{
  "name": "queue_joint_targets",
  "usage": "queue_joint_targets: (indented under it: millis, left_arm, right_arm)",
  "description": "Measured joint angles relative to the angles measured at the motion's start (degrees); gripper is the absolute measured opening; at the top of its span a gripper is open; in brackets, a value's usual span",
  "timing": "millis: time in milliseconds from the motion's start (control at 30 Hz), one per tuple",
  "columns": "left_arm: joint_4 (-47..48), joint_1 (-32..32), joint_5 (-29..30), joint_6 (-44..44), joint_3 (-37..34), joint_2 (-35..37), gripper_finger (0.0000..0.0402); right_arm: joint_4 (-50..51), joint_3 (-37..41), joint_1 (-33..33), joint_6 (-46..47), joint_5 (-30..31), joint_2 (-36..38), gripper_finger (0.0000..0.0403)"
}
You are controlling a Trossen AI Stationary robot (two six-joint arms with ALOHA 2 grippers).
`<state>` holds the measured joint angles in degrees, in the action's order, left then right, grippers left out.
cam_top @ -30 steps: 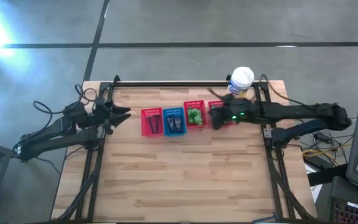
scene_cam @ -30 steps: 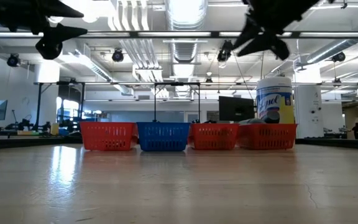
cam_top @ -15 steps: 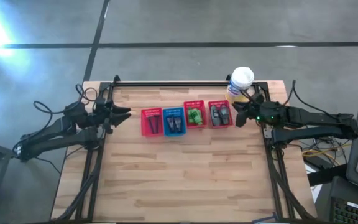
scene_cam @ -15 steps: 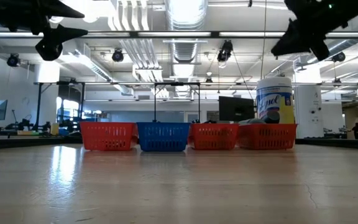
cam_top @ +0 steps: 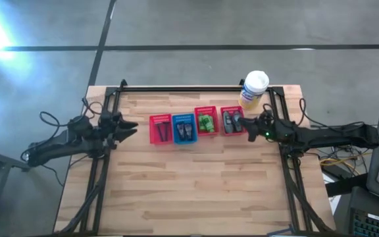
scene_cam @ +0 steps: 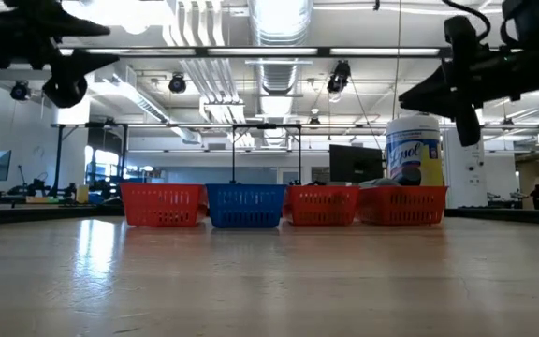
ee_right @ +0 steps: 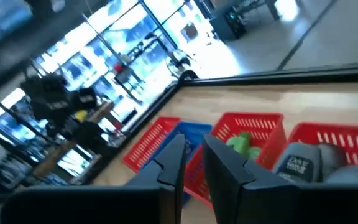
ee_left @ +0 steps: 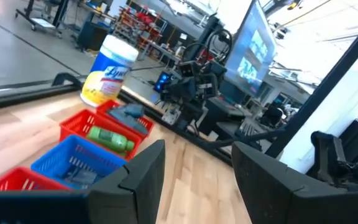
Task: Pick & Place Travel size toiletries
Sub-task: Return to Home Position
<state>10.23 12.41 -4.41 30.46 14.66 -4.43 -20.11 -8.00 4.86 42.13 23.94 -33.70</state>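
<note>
The left gripper's (cam_top: pixel 127 125) jaws stand open and empty; the right gripper's (cam_top: pixel 250 125) jaws are nearly together, a thin slit between them, holding nothing. Both hang above the table (cam_top: pixel 189 187), the left one well to one side of the blue basket (cam_top: pixel 184 129), the right one well to the other side, past the row's end.

The blue basket holds dark tubes (cam_top: pixel 185 132). Touching it on the left arm's side, the left red basket (cam_top: pixel 160 129) holds dark items (cam_top: pixel 162 131) (too small to tell what kind). Touching it on the right arm's side, the second red basket (cam_top: pixel 206 122) holds green bottles (cam_top: pixel 206 123). One place farther from the blue basket, the third red basket (cam_top: pixel 231 121) holds grey bottles (cam_top: pixel 231 120).

A white-lidded canister (cam_top: pixel 255 87) stands farther back than the blue basket and beyond the third red basket. From table height that basket hides its foot.

The table is pale wood planks inside a black frame (cam_top: pixel 176 89). Beyond the blue basket the low view shows a hall with ceiling ducts (scene_cam: pixel 274 56), lights and a dark monitor (scene_cam: pixel 354 161). The floor (cam_top: pixel 189 26) is grey.
</note>
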Motion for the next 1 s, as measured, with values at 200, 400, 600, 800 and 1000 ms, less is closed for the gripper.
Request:
queue_joint_targets:
  millis: [200, 400, 600, 800, 1000]
  left_arm:
    - [0.43, -1.0, 0.03, 0.02, -6.63, 4.33, 0.019]
    - [-1.13, -7.13, 0.49, -0.1, -10.7, 4.35, 0.019]
    - [-2.44, -15.48, 1.68, -0.1, -11.06, 4.37, 0.019]
    - [-8.39, -17.2, -8.44, -6.44, -12.67, 4.37, 0.019]
    - [-13.89, -17.01, -12.48, -7.63, -14.23, 4.39, 0.019]
  right_arm:
    - [-1.22, 5.88, 0.02, 6.82, -0.06, -0.29, 0.0069]
    - [6.67, 7.48, 0.02, 12.82, -0.03, -0.58, 0.0086]
    - [12.86, 7.48, 0.02, 13.24, -0.02, -0.58, 0.0101]
    - [13.54, 7.48, 0.03, 13.21, 0.01, -0.54, 0.0112]
    - [13.54, 7.48, 0.02, 13.39, 0.01, -0.54, 0.0125]
